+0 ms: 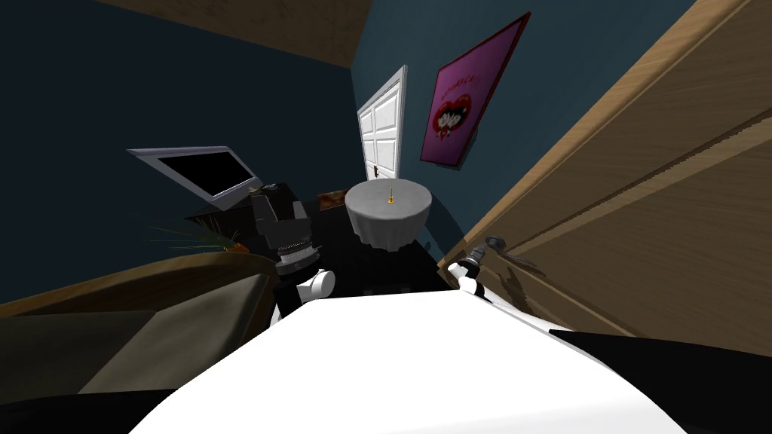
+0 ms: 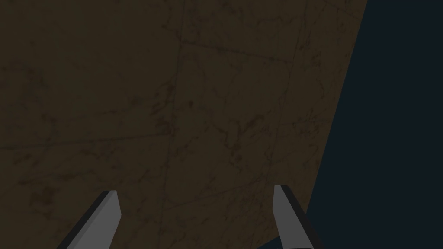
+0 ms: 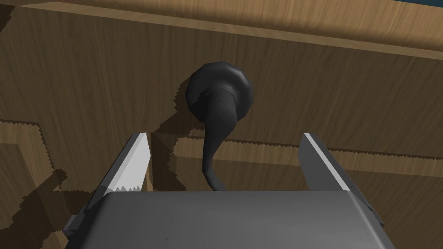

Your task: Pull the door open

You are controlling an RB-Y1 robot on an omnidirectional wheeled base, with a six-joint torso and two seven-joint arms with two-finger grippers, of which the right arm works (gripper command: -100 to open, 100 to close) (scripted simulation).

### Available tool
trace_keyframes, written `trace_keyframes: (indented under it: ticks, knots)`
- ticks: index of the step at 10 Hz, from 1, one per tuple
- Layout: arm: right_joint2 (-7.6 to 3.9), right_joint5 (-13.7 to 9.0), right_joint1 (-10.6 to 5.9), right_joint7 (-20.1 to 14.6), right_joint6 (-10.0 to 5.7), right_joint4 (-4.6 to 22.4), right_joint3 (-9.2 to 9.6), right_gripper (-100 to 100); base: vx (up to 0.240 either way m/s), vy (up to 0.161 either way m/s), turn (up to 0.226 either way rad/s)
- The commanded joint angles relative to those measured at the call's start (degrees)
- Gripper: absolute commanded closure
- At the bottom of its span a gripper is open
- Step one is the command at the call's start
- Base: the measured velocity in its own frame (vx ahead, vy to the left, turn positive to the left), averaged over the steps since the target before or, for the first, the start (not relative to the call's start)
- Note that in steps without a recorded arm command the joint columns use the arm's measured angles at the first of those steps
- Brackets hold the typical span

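We are holding our right gripper [image 3: 225,137] up to the wooden door [image 3: 346,82]. Its two fingers are standing spread apart and gripping nothing. The dark lever handle [image 3: 219,93] is sitting on the door face straight ahead of them. Its round base is lying beyond the fingertips. The lever is curving back from the base toward us and running down the gap between the fingers, somewhat nearer one finger than the other. Neither finger is touching it, and bare wood is showing on both sides of the lever. The lever's thin end is dropping out of sight behind the front edge of the gripper's dark body. It is perhaps touching the body there, though we cannot tell for certain. The fingers are throwing jagged shadows [image 3: 181,125] on the door panel beside the handle.

Seen from the head, the door is running along our right side. The handle is showing there as a small dark shape just past the end of our right forearm.

Our left gripper [image 2: 195,190] is hanging off to our left, well apart from the door. Its fingers are likewise parted and empty.
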Motion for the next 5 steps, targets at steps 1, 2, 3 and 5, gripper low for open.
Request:
trace_keyframes:
  ticks: [1,2,3,5]
  knots:
    - [0.26,-0.07,0.73,-0.02,1.65,-2.59,-0.07,-100,0.027,-0.023,-0.006]
    - [-1.27,-0.13,1.92,-1.83,1.57,-1.89,0.11,-100,0.068,-0.063,0.086]
    - [-1.27,-0.13,1.92,-1.83,1.57,-1.89,0.11,-100,0.063,-0.077,0.067]
    - [-2.67,-0.18,3.03,-3.51,1.5,-1.25,0.27,-100,0.035,-0.064,0.015]
